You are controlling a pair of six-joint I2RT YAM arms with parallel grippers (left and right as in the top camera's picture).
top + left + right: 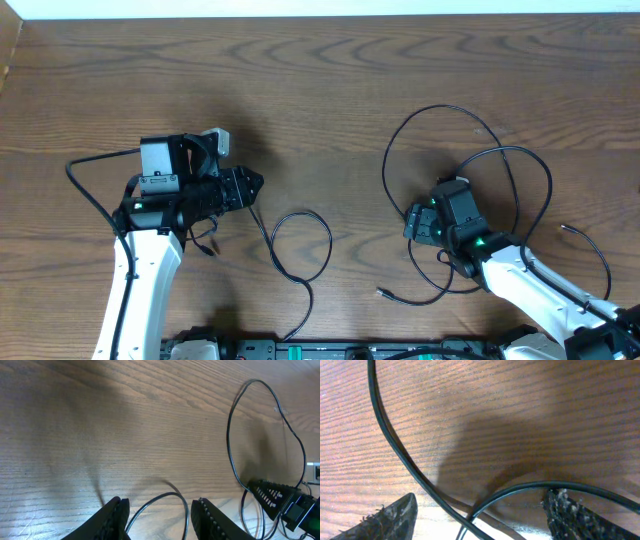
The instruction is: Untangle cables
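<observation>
Overhead view: a wood-grain bench (320,80) carries two groups of thin black cable, well apart.

Left group: a single cable loop (330,240) lies on the near-centre of the bench. One strand runs up to the tip of the left pincer (255,185), and the other trails toward the near edge.

Right group: several wide, overlapping cable coils (440,107) spread over the right half of the bench around the right pincer (410,222). A small plug end (380,293) lies on the near side of that pincer, and a second free end (565,228) lies at the far right. Whether the two groups belong to one cord cannot be told.

Left wrist view: the left pincer (160,520) stands with its jaws apart. The arc of the cable loop (170,494) lies on the wood in the gap and is clamped by neither finger. Beyond it, a tall oval of the cable coils (228,430) rises from the tip of the right pincer (270,495).

Right wrist view: the right pincer (480,520) is spread wide just above the bench. Two black strands pass between its textured fingers (390,517). One strand (395,445) runs diagonally from the upper left, and the other (540,485) curves in from the right. They meet low in the gap, and neither is gripped.
</observation>
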